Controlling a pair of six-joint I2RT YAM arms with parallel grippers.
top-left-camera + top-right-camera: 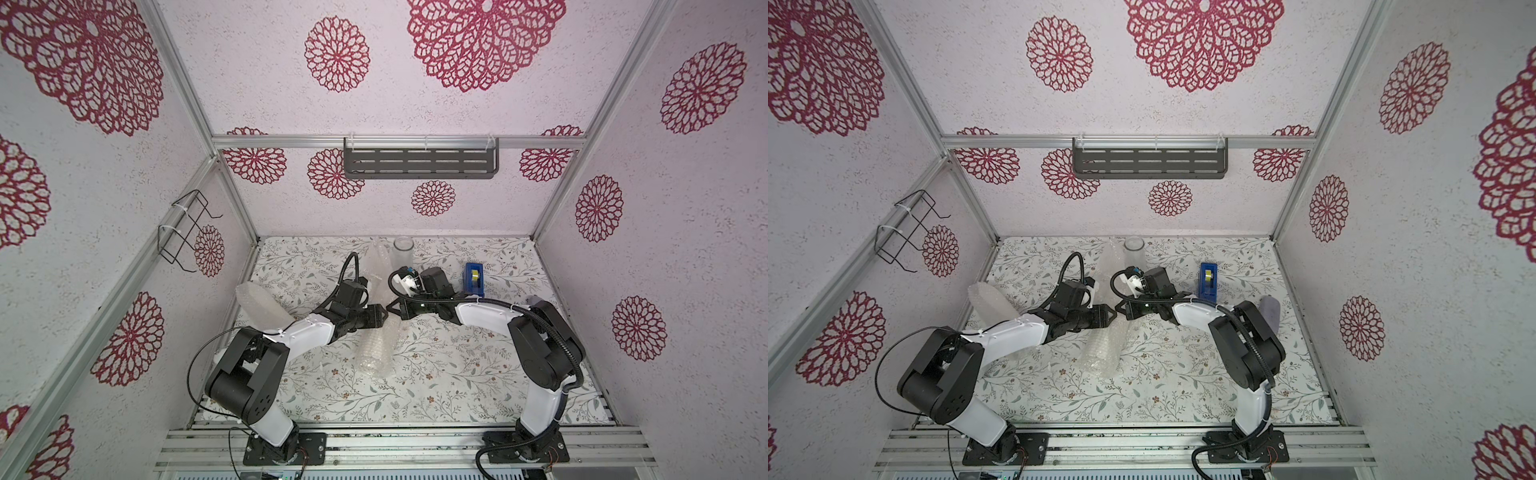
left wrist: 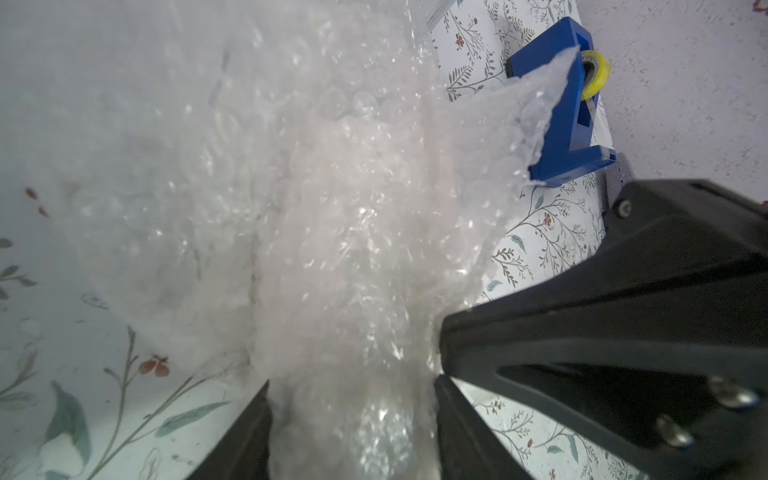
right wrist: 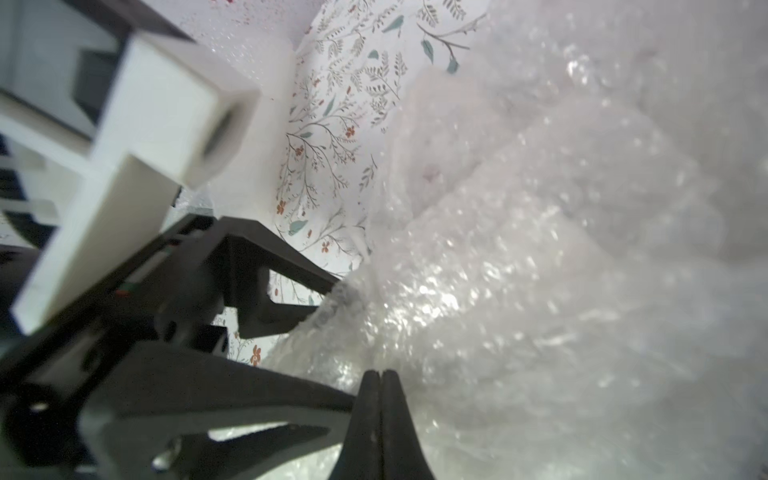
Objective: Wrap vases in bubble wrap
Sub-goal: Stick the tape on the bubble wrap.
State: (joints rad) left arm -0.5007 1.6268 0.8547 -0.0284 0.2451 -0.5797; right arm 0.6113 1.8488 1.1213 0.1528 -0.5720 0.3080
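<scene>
Two grippers nose to nose on one wrapped bundle (image 1: 376,347) at the centre of the table (image 1: 457,374); task looks roughly midway.
Both top views: bundle lies from centre toward 6 o'clock, left gripper (image 1: 381,316) and right gripper (image 1: 391,309) at its far end. Wrapped roll (image 1: 259,305) at 9 o'clock, looks finished. Clear glass vase (image 1: 402,248) upright at 12 o'clock, bare, loose bubble wrap (image 1: 380,259) just beside it. Tape dispenser (image 1: 473,278) near 1 o'clock, well apart. Left wrist: jaws half spread, a finger on each side of the bundle, clasping it. Right wrist: jaws pressed together, tips against the wrap; whether any film is caught, cannot tell. Judgement: one done, one in hand needing closing and taping, one not begun.
</scene>
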